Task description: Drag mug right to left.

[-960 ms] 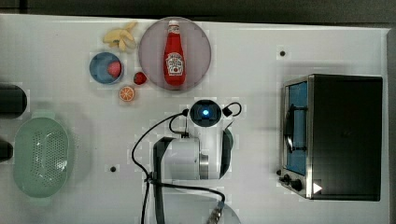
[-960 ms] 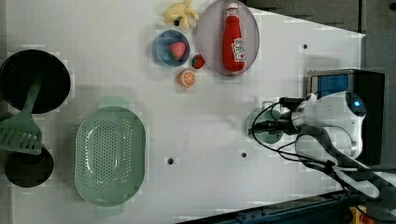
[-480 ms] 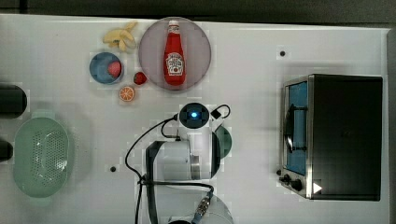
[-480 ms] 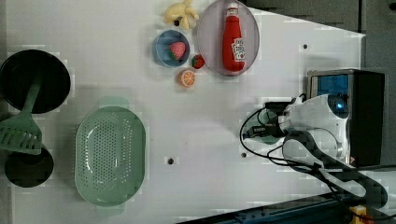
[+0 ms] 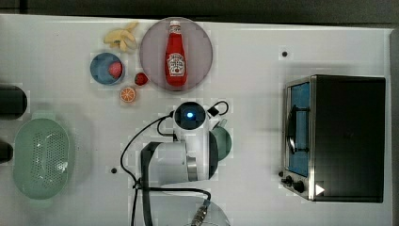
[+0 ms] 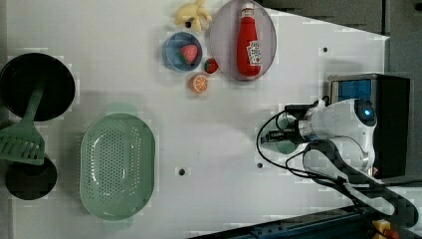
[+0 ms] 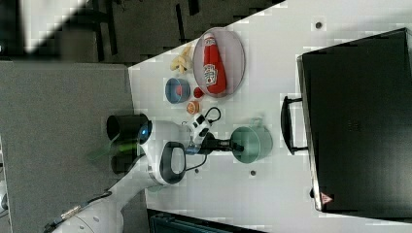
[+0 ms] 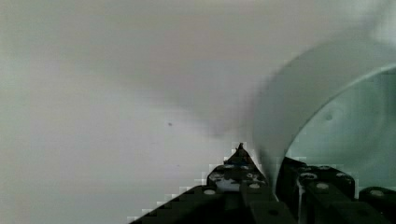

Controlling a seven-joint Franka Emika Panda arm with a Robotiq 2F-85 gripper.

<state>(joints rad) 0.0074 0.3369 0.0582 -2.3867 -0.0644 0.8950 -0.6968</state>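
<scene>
Mug [image 7: 252, 144] wall between pincer [image 8: 273, 175] fingers; no legible writing

sage-green mug [image 7: 252, 144], red ketchup bottle [image 5: 176, 59], pale green perforated colander [image 6: 117, 167]

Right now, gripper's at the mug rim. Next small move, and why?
Probably start a slow drag toward the top view's left. In the wrist view the gripper has one finger on each side of the mug wall, so the grip looks made; bare table lies before the colander.
</scene>
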